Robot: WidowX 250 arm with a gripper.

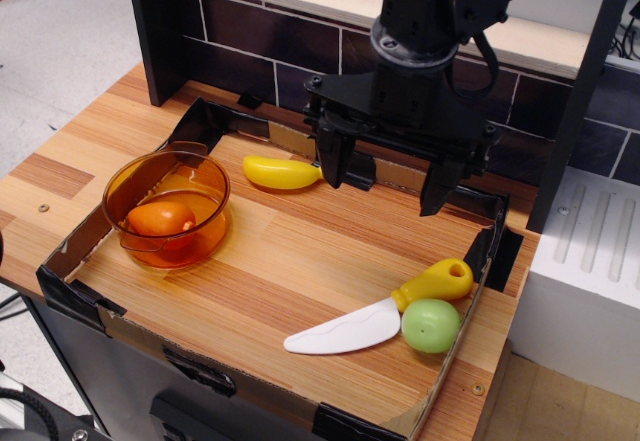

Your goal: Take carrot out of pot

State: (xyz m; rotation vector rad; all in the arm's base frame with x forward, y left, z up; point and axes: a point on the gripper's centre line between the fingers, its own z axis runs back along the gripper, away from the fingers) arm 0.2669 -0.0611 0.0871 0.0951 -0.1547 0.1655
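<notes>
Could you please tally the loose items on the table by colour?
Orange: 2, the carrot and the pot holding it
Yellow: 1, a banana-like toy
Yellow and white: 1, a toy knife
Green: 1, a ball
Total: 5

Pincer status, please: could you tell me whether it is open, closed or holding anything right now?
Pincer: open, holding nothing; the carrot lies in the pot.

The carrot (160,218), a small smooth orange stubby oval, lies on its side inside the pot (203,173). The pot, a translucent amber round bowl with a small rim handle, stands upright at the left of the wooden desk (300,261).
</notes>
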